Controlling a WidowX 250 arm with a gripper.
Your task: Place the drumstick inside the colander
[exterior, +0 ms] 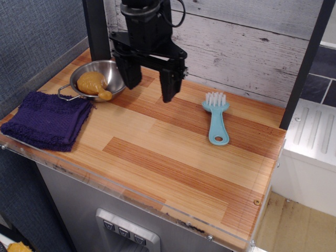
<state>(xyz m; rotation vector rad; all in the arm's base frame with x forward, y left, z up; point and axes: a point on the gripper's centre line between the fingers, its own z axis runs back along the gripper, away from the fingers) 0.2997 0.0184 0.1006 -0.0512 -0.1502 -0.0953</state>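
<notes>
The golden-brown drumstick (93,84) lies inside the shiny steel colander (113,70) at the back left of the counter. Its bone tip rests over the colander's front rim. My black gripper (149,90) hangs above the wood to the right of the colander, apart from it. Its two fingers (169,84) are spread wide and hold nothing.
A dark purple folded cloth (46,119) lies at the front left, just below the colander. A light-blue brush (216,117) with white bristles lies to my right. A grey plank wall runs behind, a dark post stands at the right, and the counter's clear front edge is near.
</notes>
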